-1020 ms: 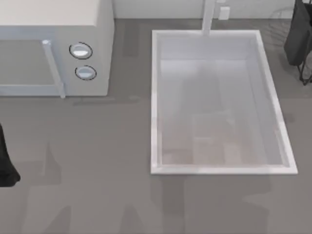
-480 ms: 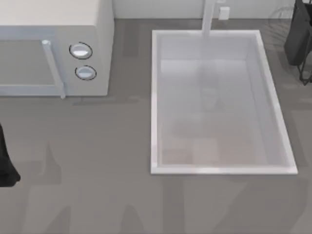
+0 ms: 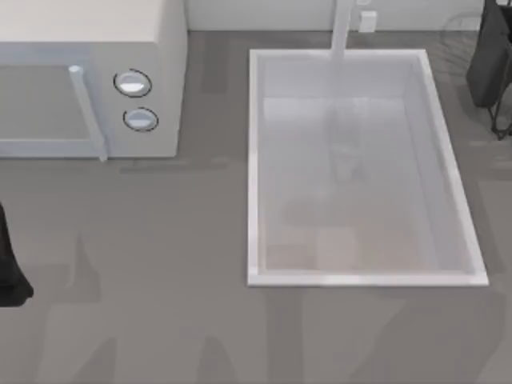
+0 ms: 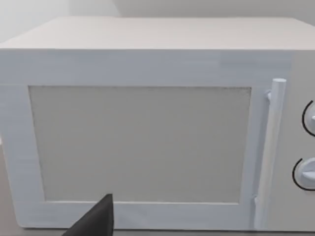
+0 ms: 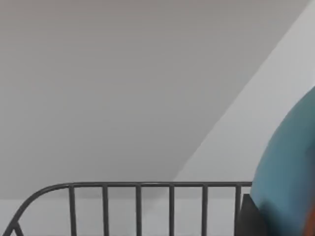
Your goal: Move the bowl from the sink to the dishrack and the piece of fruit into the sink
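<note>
From above, the sink (image 3: 254, 168) sits right of centre on the table with its basin bare, and the right arm is up at the table's far right corner, so my read is the bowl-to-dishrack step is in hand. The left arm is parked at the table's left edge, in front of the microwave (image 3: 88, 76). The left wrist view stares straight at the microwave door and handle; whether that gripper is open I cannot tell. The right wrist view has the bowl (image 5: 288, 172) looming large and close to the camera, beside the dishrack (image 5: 138, 196) with its grey wire rail; the grip itself isn't visible, so I cannot tell. Next comes lowering the bowl inside the rail, then letting go.
</note>
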